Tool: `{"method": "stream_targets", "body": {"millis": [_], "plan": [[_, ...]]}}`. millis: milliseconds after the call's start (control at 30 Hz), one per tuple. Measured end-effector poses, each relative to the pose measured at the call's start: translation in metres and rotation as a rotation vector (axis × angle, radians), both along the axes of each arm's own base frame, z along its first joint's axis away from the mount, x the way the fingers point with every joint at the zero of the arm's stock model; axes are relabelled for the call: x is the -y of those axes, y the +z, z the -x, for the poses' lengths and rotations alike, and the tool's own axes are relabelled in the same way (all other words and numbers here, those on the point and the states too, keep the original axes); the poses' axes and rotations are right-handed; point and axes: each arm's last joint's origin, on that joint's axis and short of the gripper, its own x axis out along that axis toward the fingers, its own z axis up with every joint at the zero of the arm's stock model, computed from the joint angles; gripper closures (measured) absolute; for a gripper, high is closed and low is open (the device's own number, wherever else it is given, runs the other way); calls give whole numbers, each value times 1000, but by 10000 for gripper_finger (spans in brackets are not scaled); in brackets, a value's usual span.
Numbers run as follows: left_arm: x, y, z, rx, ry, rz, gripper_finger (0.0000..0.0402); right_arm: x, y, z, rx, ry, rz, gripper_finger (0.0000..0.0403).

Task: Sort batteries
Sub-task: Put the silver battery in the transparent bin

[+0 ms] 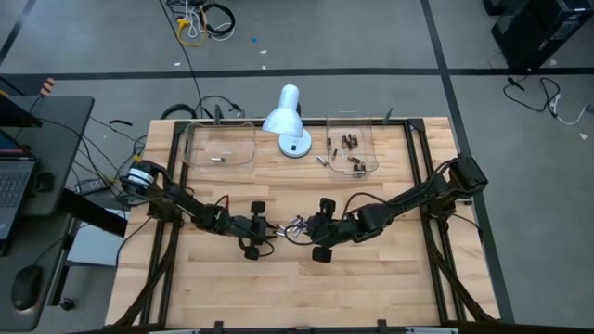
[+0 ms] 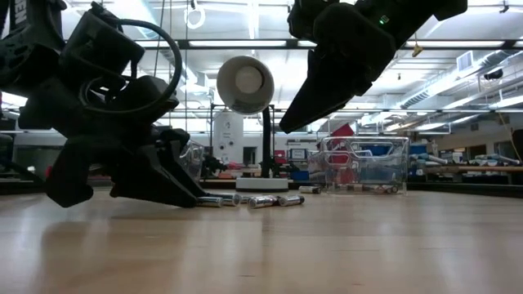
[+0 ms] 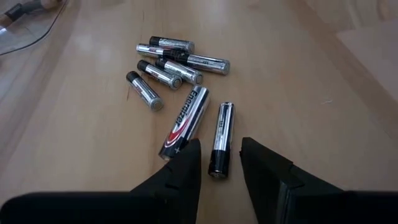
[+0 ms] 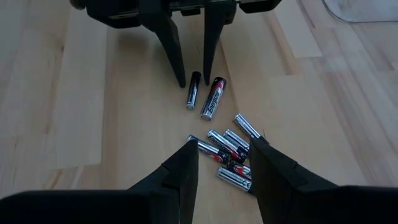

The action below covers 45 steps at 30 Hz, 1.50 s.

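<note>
Both grippers meet mid-table over the loose batteries (image 3: 180,68). The left gripper (image 3: 221,171) has its jaws parted around the near end of one slim battery (image 3: 221,138), not squeezing it; a fatter battery (image 3: 185,121) lies just beside it at about 10 o'clock. The right gripper (image 4: 222,163) is spread open too, holding nothing, hovering over the rest of the pile. In the overhead view, a white desk lamp (image 1: 286,121) sits at 12 o'clock from the pile, between two clear trays (image 1: 351,144), the left holding one cell, the right several.
</note>
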Motion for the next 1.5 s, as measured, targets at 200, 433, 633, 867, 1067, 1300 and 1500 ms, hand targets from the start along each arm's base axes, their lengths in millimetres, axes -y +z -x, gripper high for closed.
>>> {"method": "stream_targets", "body": {"millis": [200, 433, 633, 867, 1067, 1300, 1500], "plan": [[0, -1, 1, -14, -11, -1, 293, 4, 0, -1, 0, -10, 0, 274], [0, -3, 2, -36, -27, 2, 340, 4, 0, -1, 1, -12, 0, 274], [0, -3, 2, -44, -40, 15, 383, 4, 0, -1, 1, -12, 0, 274], [1, -2, 2, -35, -19, 59, 389, 4, 0, -1, 1, -11, 1, 274], [6, 10, 7, -33, -61, 70, 389, 4, 0, -1, 1, -10, 2, 274], [10, 37, 15, 11, -86, 88, 389, 4, 1, -2, 8, -10, 0, 274], [8, 70, 24, 97, -97, 89, 389, 4, 1, -2, 12, -10, -1, 274]]}}
